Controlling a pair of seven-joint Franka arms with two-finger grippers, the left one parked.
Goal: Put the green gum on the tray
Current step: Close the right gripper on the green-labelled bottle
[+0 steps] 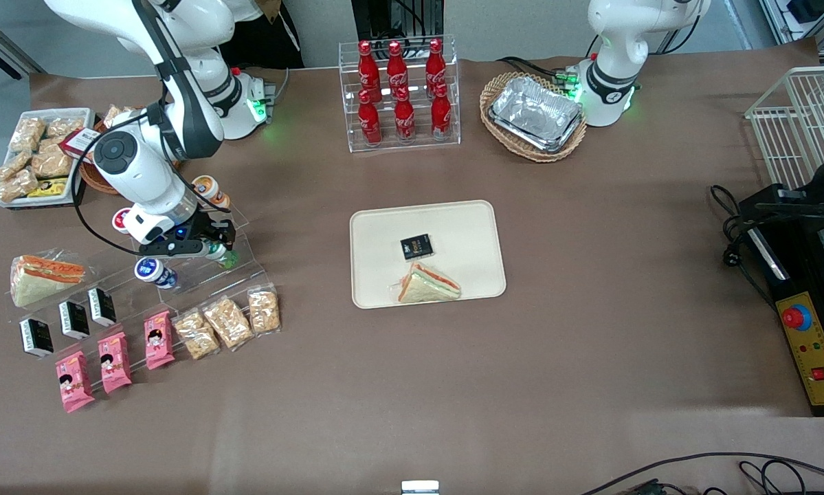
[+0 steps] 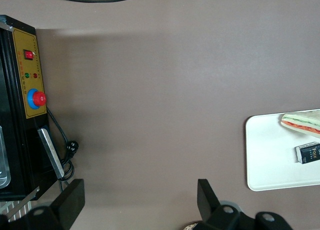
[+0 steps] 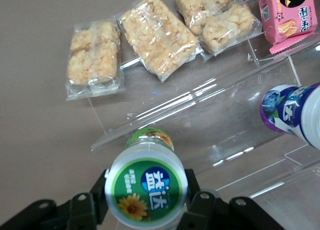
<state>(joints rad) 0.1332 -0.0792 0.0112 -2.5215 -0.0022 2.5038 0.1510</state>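
Pink snack packs [image 1: 113, 361] lie nearest; farther back, over the clear stand [image 1: 198, 271], the gripper [image 3: 145, 202] is closing on the green gum [image 3: 146, 189], well apart from the tray [image 1: 377, 275].

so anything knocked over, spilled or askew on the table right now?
Nothing stands out. The gripper sits at the clear stepped display, its fingers either side of the green gum. The tray lies square on the table with a sandwich and a small black packet on it.
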